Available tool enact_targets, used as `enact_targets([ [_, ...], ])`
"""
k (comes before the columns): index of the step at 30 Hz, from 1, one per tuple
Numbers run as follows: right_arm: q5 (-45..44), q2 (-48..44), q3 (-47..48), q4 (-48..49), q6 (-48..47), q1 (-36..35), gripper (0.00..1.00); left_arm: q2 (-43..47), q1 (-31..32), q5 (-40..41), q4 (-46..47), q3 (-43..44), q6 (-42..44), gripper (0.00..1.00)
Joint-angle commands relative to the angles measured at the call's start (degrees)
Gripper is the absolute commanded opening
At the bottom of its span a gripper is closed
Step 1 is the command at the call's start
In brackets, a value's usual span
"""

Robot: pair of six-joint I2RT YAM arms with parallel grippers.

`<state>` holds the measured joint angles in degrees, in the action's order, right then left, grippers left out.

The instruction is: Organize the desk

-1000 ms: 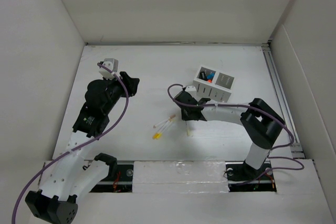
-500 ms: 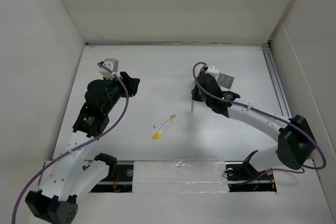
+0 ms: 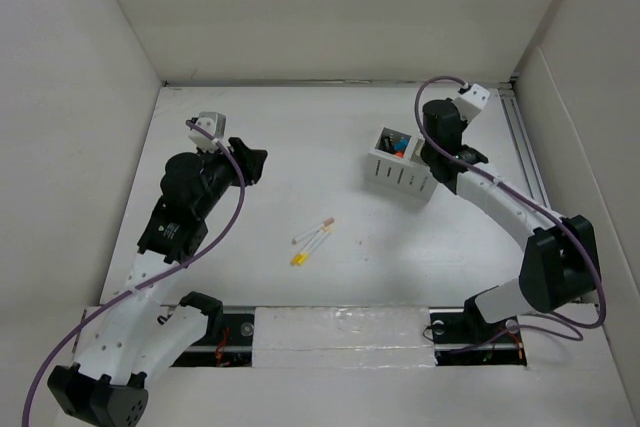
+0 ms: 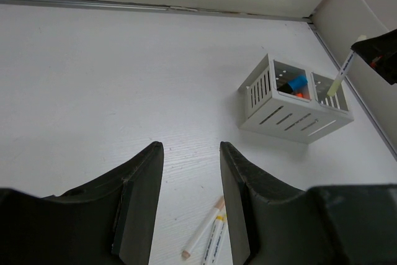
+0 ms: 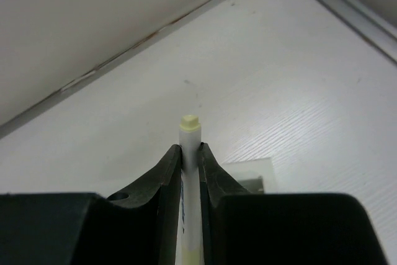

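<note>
While right hand (image 5: pixel 189 153) grips pen (image 4: pixel 340 79), organizer (image 4: pixel 291 116) lies beneath

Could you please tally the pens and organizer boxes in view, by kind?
Loose pens on the desk: 3
Held pen, in the right hand: 1
Slotted organizer box: 1
Total: 5 (the box's small contents are too unclear to count)

A white slotted organizer (image 3: pixel 400 179) has two compartments; the left one holds blue and orange items (image 3: pixel 399 145). A pale-yellow pen (image 4: pixel 339 77) hangs tilted over the right compartment. A pink-tipped pen (image 3: pixel 313 231) and two yellow-tipped pens (image 3: pixel 311 248) lie side by side, well apart from the organizer.
</note>
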<state>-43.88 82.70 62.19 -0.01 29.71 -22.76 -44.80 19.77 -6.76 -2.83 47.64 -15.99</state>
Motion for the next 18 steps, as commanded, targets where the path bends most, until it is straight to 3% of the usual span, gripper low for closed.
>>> enact_targets([
  [1, -7.9, 1.4, 1.5, 8.9, -3.7, 2.4, 0.0, 1.4, 0.1, -1.1, 2.4, 1.1, -0.4, 0.37],
  [8, -10.2, 2.8, -0.6, 10.8, -4.4, 4.3, 0.0, 1.5, 0.1, -1.2, 2.5, 1.1, -0.5, 0.38],
  [13, -12.1, 0.3, -5.2, 16.2, -6.2, 1.3, 0.0, 0.9, 0.1, -2.2, 2.5, 1.1, -0.6, 0.37],
  [18, -13.9, 2.1, -5.9, 14.3, -5.8, 0.1, 0.0, 1.0, 0.1, -2.1, 2.5, 1.1, -0.7, 0.37],
])
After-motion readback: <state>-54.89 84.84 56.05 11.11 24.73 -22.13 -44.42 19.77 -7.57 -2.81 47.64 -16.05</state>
